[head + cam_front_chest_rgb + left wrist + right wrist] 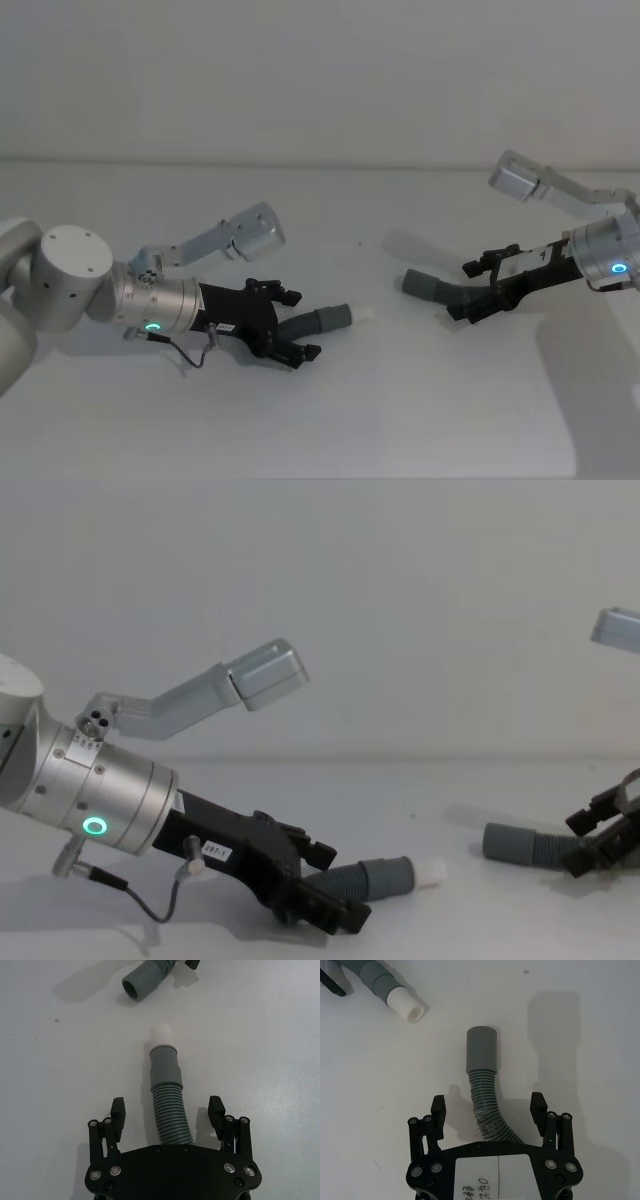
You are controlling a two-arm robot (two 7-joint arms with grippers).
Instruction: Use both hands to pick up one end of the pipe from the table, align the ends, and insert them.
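Note:
Two ribbed grey pieces of pipe lie on the table (pixel 330 430). The left piece (pixel 318 321) (pixel 166 1090) (pixel 372 878) ends in a collar with a white plug tip (pixel 362 312) (pixel 161 1035) (pixel 407 1007) (pixel 430 872). My left gripper (pixel 300 325) (pixel 167 1105) (pixel 335 888) is open and straddles its ribbed part, fingers clear on both sides. The right piece (pixel 430 287) (pixel 485 1090) (pixel 515 842) ends in an open socket (pixel 139 982) (pixel 481 1050). My right gripper (pixel 463 290) (pixel 488 1102) (pixel 592 845) is open around its ribbed part. The two ends face each other with a gap between them.
A plain pale wall rises behind the table's back edge. Each arm's silver wrist carries a lit ring, on the left (pixel 152 326) and on the right (pixel 620 267). A thin cable (pixel 185 355) loops under the left wrist.

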